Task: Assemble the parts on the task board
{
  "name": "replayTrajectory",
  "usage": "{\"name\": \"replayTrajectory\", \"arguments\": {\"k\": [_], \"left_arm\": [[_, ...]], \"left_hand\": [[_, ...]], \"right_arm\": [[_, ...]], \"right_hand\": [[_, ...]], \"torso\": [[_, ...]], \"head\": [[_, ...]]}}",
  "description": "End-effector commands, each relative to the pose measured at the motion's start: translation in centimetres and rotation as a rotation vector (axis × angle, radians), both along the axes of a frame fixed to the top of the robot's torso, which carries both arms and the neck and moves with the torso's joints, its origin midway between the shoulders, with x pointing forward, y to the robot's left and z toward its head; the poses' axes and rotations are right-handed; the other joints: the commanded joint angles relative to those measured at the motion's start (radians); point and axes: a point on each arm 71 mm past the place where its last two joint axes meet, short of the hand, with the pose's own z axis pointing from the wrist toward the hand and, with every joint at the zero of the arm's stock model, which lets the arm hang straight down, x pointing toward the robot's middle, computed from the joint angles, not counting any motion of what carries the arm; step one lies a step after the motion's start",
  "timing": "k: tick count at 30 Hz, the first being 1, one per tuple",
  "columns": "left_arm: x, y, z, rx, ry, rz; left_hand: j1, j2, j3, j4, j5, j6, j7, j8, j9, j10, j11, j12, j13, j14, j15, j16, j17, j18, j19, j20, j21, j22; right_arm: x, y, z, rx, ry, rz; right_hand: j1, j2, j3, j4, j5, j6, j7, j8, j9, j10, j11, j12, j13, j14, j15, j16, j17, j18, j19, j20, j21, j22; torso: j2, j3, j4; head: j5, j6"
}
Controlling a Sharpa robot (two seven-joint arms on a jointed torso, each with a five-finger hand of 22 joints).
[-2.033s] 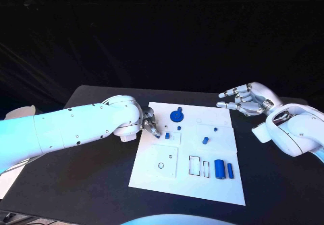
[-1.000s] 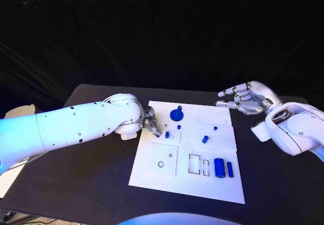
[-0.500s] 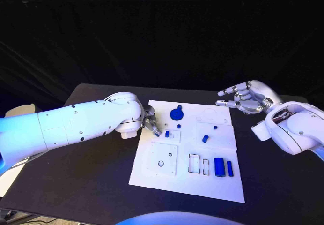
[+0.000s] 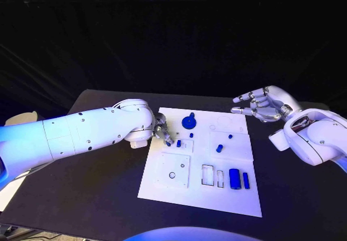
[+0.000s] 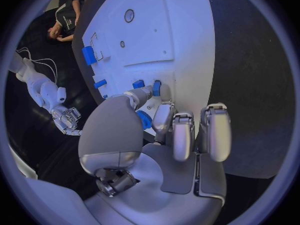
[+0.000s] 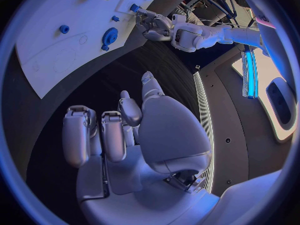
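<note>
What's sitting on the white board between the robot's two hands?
In the head view, between the left hand and right hand, the task board carries a blue round gear-like part and a small blue peg.

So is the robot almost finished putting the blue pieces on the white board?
Not nearly, it seems. Some parts look seated in the task board, like the small peg, though I can't be sure. The left hand has its fingertips at a small blue part near the board's left edge. The blue gear and big cylinder seem to lie loose. The right hand hovers off the board, holding nothing.
</note>
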Motion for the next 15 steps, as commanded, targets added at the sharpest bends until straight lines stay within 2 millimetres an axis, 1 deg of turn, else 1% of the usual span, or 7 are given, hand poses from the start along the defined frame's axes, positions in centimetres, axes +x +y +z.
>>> {"name": "replayTrajectory", "arguments": {"k": [1,11,15], "left_arm": [[-0.6,-0.24,-0.95,0.028,0.058,-0.003],[-0.53,-0.26,-0.97,0.03,0.058,-0.003],[-0.48,-0.16,-1.0,0.033,0.061,-0.002]], "left_hand": [[-0.011,0.0,-0.005,0.005,0.003,0.021,-0.016,-0.002,0.002,0.004,0.0,0.005,0.002,0.104,-0.008,0.003,0.263,-0.012,0.081,-0.009,0.004,0.198],[-0.021,-0.003,-0.012,0.007,0.003,0.024,-0.018,0.0,0.001,0.006,-0.001,0.008,0.006,0.104,-0.009,0.003,0.263,-0.013,0.082,-0.009,0.005,0.199],[-0.046,-0.013,-0.038,0.017,0.002,0.032,-0.02,0.002,0.001,0.01,-0.002,0.012,0.011,0.104,-0.01,0.003,0.263,-0.014,0.083,-0.01,0.007,0.202]], "right_arm": [[-0.08,0.15,-0.02,-0.006,-0.002,0.016],[-0.08,0.16,-0.02,-0.006,-0.002,0.016],[-0.07,0.16,-0.02,-0.006,-0.002,0.015]], "right_hand": [[0.001,0.006,-0.005,-0.001,0.002,0.005,0.002,-0.002,0.002,-0.006,0.0,-0.005,-0.001,0.074,-0.001,-0.003,0.141,0.01,-0.006,0.002,-0.004,-0.001],[0.001,0.006,-0.006,-0.001,0.002,0.005,0.002,-0.002,0.002,-0.007,0.0,-0.006,-0.001,0.074,-0.001,-0.003,0.141,0.01,-0.007,0.002,-0.005,-0.002],[0.001,0.006,-0.006,-0.001,0.002,0.005,0.002,-0.002,0.002,-0.007,0.0,-0.006,-0.001,0.074,-0.001,-0.003,0.141,0.01,-0.007,0.002,-0.005,-0.002]], "torso": [[0.0,-0.0004,0.0],[0.0,-0.0005,0.0003],[0.0,-0.0005,0.0009]], "head": [[-0.001,0.0],[0.0,-0.001],[-0.001,-0.001]]}}
